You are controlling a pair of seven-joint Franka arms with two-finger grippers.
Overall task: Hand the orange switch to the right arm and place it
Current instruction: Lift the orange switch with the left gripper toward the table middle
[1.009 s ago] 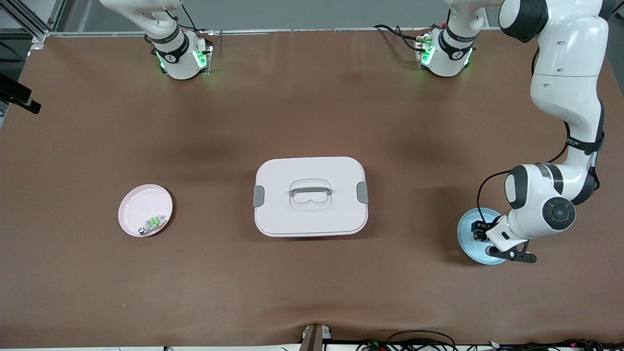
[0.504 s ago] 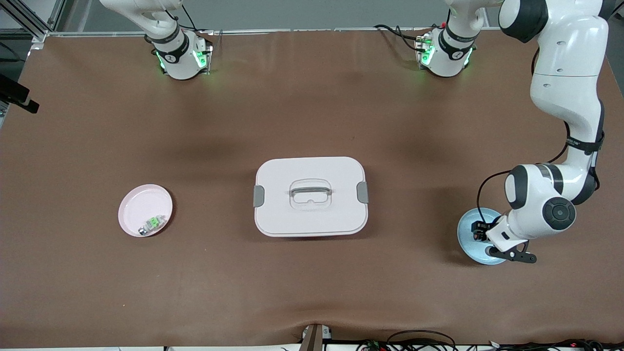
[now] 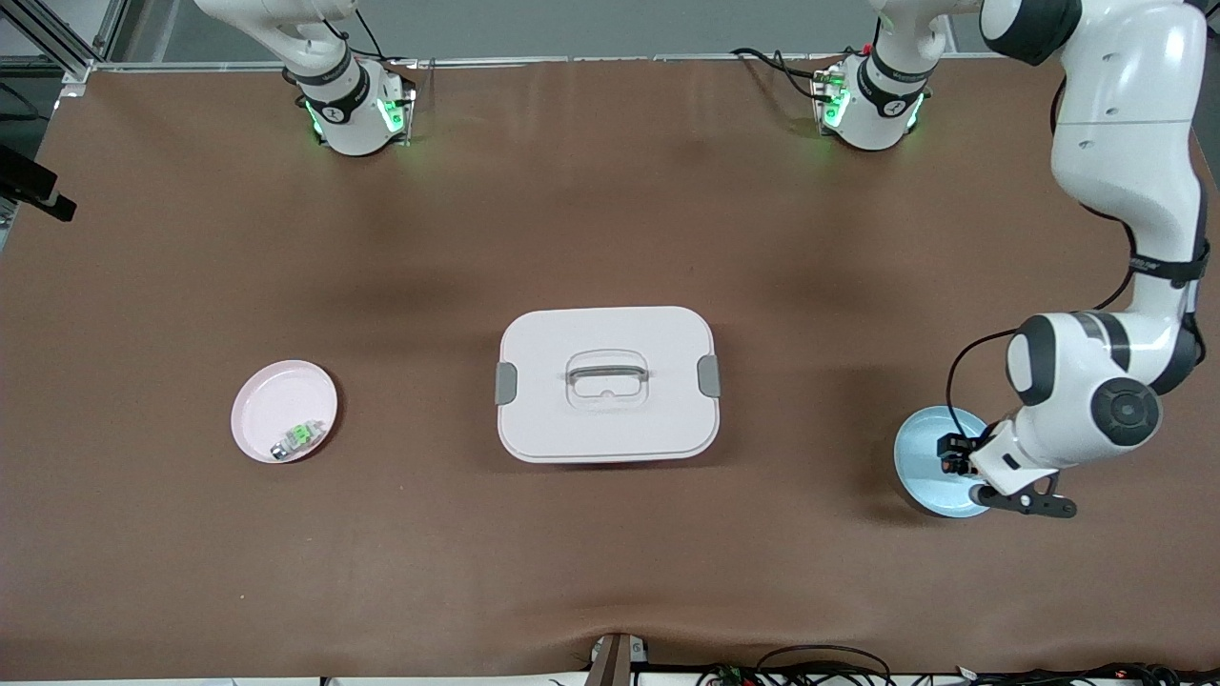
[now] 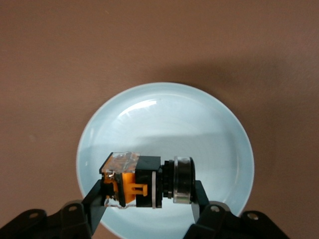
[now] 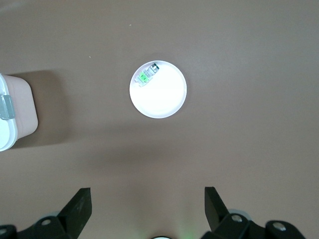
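Left claw [image 4: 149, 199], lower right of the front view, grips the orange switch [image 4: 144, 180] over the light blue plate [image 4: 164, 107]. Right claw [image 5: 148, 204] hangs wide open above the worktop [image 3: 610, 534], waiting.

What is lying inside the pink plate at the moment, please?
Only the small silver-and-green switch lies in the pink plate, against its rim nearest the front camera. Nothing covers the plate.

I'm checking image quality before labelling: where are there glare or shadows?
Left wrist view: a white glare streak on the blue plate, with the orange switch between the left gripper fingers. Front view: soft dark shadows on the table. Right wrist view: the box casts a shadow.
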